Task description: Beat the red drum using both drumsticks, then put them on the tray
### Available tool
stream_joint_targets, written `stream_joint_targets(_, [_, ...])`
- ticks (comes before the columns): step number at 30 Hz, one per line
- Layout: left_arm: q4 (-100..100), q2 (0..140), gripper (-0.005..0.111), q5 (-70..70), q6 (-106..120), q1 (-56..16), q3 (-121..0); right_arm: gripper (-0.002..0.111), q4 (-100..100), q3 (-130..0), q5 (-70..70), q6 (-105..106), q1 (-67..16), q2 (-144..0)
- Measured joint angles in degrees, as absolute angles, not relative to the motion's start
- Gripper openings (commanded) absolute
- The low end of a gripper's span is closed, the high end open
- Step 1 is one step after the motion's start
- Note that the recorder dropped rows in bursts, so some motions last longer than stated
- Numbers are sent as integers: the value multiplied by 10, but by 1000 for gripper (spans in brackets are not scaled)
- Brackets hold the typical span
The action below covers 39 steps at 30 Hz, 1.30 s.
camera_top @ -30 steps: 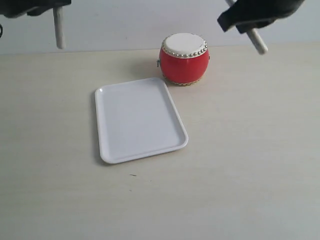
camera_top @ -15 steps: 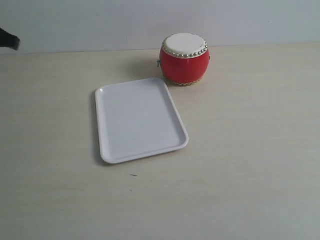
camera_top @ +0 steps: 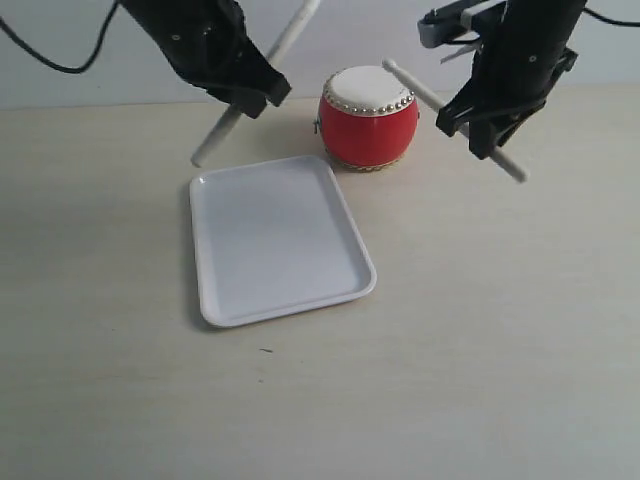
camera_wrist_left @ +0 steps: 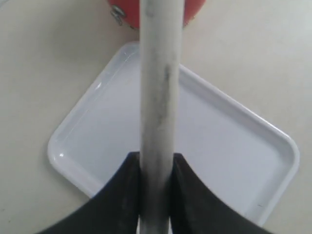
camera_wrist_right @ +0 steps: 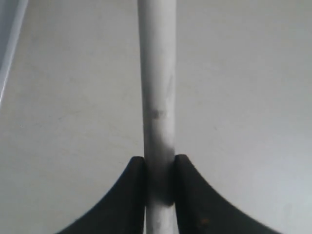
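Note:
The red drum [camera_top: 368, 122], with its cream skin up, stands behind the white tray [camera_top: 280, 240]. My left gripper [camera_top: 243, 92] is shut on a pale drumstick [camera_top: 262, 70]. That stick slants from high beside the drum down toward the tray's far left corner, its lower end in the air. In the left wrist view this drumstick [camera_wrist_left: 158, 92] runs from the left gripper [camera_wrist_left: 156, 168] across the tray [camera_wrist_left: 234, 161] toward the drum [camera_wrist_left: 195, 9]. My right gripper [camera_top: 482, 118] is shut on the other drumstick [camera_top: 420, 92]. Its end hangs at the drum's right rim; contact cannot be told. The right wrist view shows that drumstick [camera_wrist_right: 157, 87] in the right gripper [camera_wrist_right: 159, 170].
A pale wooden tabletop [camera_top: 480, 330] lies all round, with a light wall behind it. One edge of the tray [camera_wrist_right: 9, 44] shows at the side of the right wrist view. A small dark speck [camera_top: 265, 350] marks the table in front of the tray.
Both arms rose almost out of view half a second ago and have swung back down. The left stick now slants beside the drum, and the right stick's end is at the drum's rim.

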<state>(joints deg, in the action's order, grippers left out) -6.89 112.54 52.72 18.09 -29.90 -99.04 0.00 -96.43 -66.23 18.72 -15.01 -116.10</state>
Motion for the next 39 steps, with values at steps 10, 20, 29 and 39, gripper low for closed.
stream_joint_targets(10, [-70,1267,0,580,178,-299,-1088,0,28,-967,-660,188,-149,-1169])
stream_joint_targets(20, [-68,1290,0,565,178,-299,-1124,0,30,-968,-598,165,-149,-1170])
stream_joint_targets(29, [-64,1290,0,593,203,-299,-1167,0,38,-987,-591,154,-149,-1165])
stream_joint_targets(39, [-53,1292,0,651,205,-299,-1197,0,53,-991,-597,152,-149,-1245])
